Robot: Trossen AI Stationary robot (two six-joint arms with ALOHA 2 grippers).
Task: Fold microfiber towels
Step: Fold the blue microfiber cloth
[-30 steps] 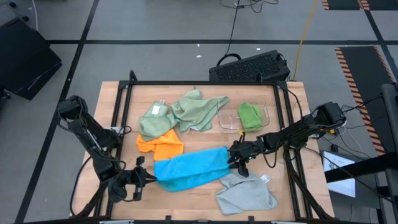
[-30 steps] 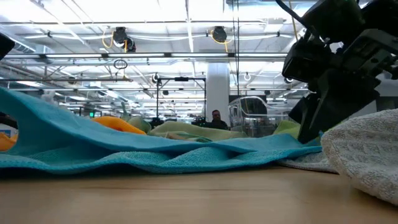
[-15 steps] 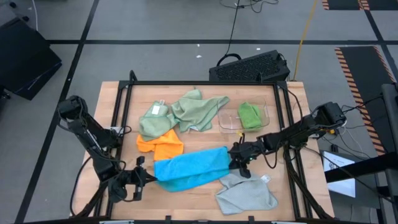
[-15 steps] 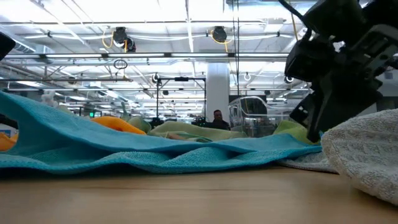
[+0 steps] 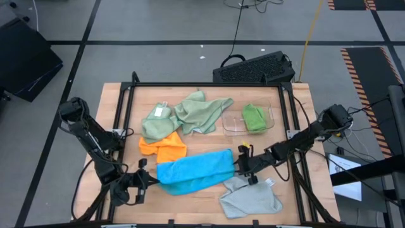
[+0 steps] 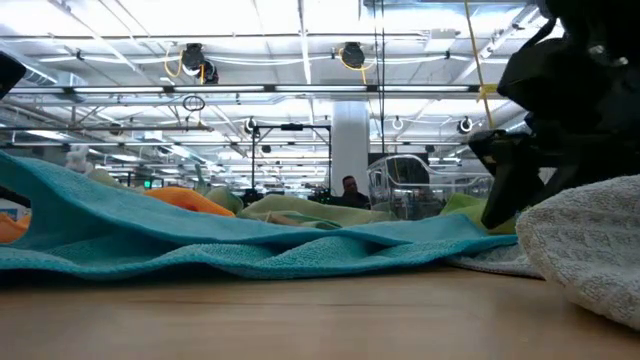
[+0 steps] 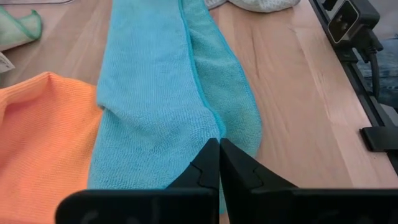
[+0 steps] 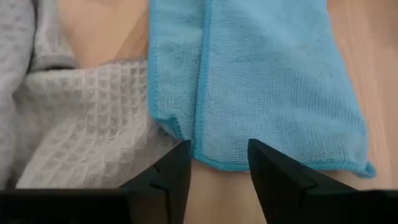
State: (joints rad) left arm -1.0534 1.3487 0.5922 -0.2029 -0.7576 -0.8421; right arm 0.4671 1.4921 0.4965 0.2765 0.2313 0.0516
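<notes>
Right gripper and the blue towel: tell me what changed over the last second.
The right gripper turned at the blue towel's right end, its fingertips staying nearly in place; its fingers now stand part open at the towel's edge. The left gripper stayed shut on the towel's left end. The towel and the other cloths lie as before.

colours on the table

blue towel point(image 5: 195, 171): bright blue, fine plain pile. orange towel point(image 5: 164, 147): solid orange. grey towel point(image 5: 251, 197): light grey, waffle weave. two sage towels point(image 5: 190, 114): pale sage green. green towel point(image 5: 254, 118): bright green, in a clear tray point(image 5: 231, 125). table point(image 5: 209, 93): light wood grain.
</notes>
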